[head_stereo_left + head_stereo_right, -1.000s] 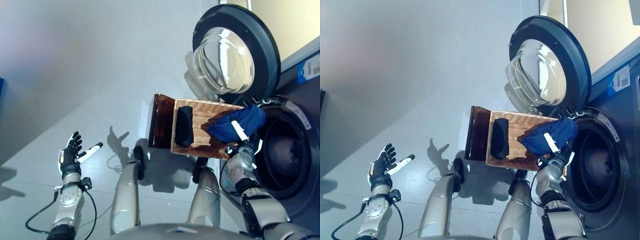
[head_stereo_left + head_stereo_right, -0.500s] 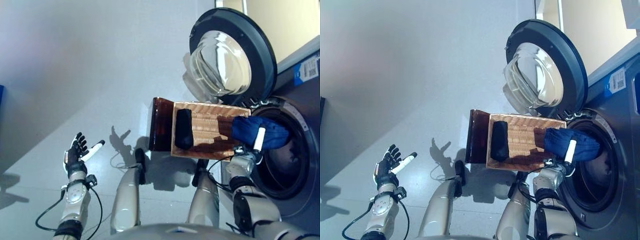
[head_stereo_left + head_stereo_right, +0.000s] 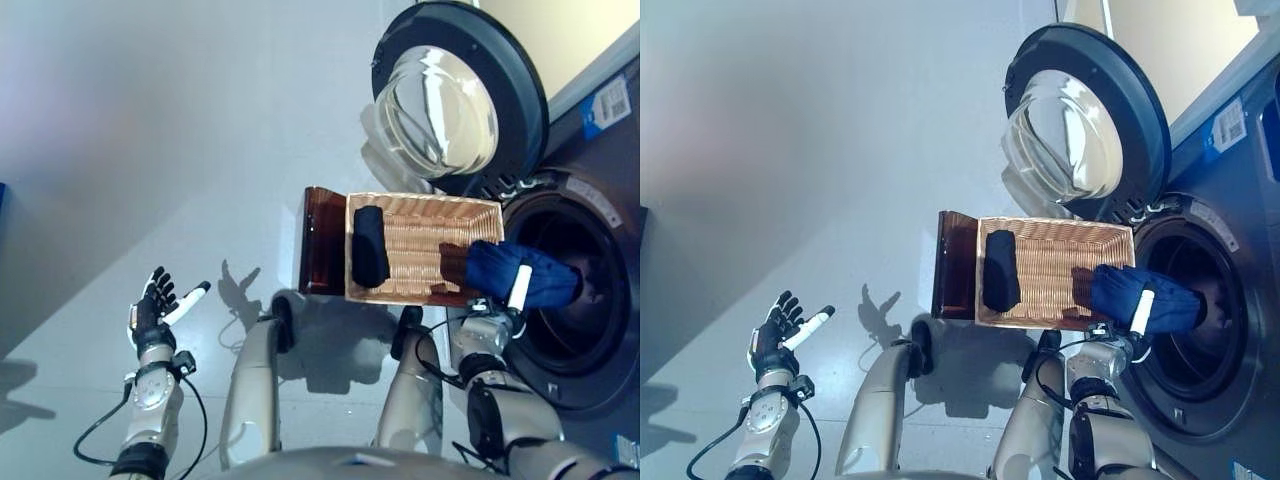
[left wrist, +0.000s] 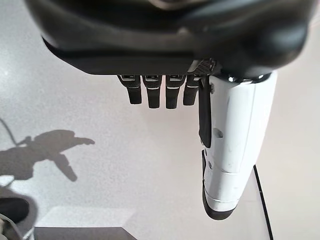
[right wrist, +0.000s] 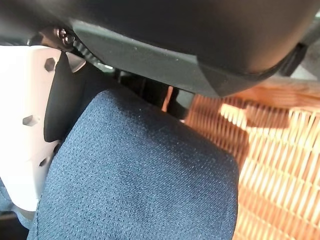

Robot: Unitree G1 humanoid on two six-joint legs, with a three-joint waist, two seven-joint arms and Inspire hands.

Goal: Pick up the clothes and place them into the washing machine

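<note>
The drum mouth of the washing machine at right centre is partly filled by the blue garment clutched in the right hand. The wicker basket crowds its left edge; the open door stands at upper right. Bare floor spreads across the left.

Right hand fingers – hidden under blue garment.

Both eye views looked down from the head, sharing the basket (washing machine at 3 o'clock); wrist views sat very close.
</note>
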